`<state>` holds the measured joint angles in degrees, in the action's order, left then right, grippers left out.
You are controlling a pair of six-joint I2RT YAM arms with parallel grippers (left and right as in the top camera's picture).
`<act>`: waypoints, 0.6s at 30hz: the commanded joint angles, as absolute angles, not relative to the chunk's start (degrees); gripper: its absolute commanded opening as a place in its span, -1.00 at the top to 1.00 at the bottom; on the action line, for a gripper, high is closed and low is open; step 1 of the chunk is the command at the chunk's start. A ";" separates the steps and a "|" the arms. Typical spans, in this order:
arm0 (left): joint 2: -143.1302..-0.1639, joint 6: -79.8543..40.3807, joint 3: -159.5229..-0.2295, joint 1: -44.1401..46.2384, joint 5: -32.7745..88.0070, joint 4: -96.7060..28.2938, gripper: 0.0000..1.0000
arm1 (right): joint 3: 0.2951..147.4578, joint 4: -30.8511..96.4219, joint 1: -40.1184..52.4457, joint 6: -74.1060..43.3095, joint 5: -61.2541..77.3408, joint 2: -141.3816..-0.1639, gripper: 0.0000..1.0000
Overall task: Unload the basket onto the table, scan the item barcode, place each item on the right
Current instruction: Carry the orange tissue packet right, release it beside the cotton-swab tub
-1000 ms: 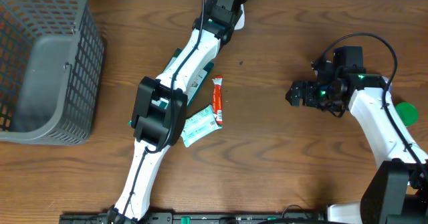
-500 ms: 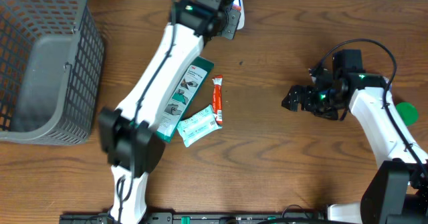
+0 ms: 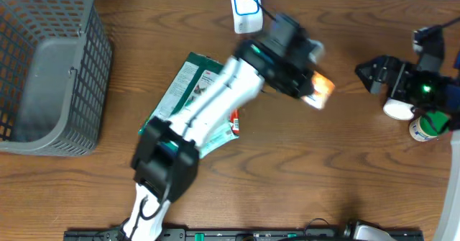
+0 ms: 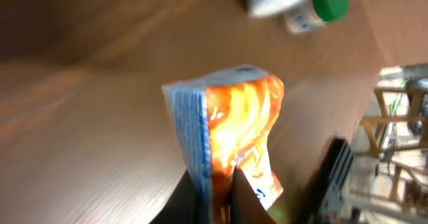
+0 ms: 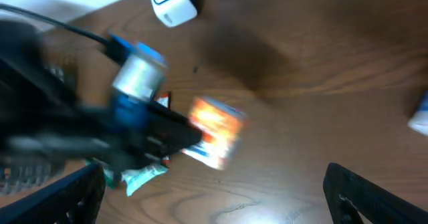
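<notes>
Clamps an orange-and-blue snack packet (image 3: 323,90) in the left gripper (image 3: 310,88), fingers clenched tight on its lower edge in the left wrist view, packet standing up ahead of the fingertips. Appears to hold it lifted off the table (image 3: 287,183), though motion blur makes that hard to confirm. Leaves the white scanner (image 3: 245,9), outlined in blue, off to one side behind that gripper and apart from the packet. Holds the right gripper (image 3: 369,72) released, jaws spread wide and grasping nothing, pointed toward the packet across bare wood. Places a white bottle (image 3: 396,109) and a green-capped bottle (image 3: 425,126) just beside the right gripper's body, beyond the packet as seen from the left wrist. Shows, under the left arm and well behind its gripper, a green package (image 3: 185,83), a red stick (image 3: 233,116) and a teal pouch (image 5: 144,176) lying flat, close together. Sets a grey basket (image 3: 99,75) farthest from both grippers.
</notes>
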<state>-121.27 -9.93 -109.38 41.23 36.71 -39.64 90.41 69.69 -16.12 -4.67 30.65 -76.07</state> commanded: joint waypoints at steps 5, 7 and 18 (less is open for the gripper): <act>-128.66 -18.65 -104.55 53.56 25.93 -20.10 0.84 | 90.67 71.81 -17.26 -4.71 31.35 -74.89 -0.99; -130.91 -18.76 -104.55 55.77 25.87 -15.94 0.66 | 90.67 72.07 -17.28 -3.60 31.35 -74.89 -0.99; -129.12 -15.75 -104.64 55.02 22.22 -12.05 -0.63 | 90.67 73.84 -17.26 -2.68 31.38 -74.89 -0.99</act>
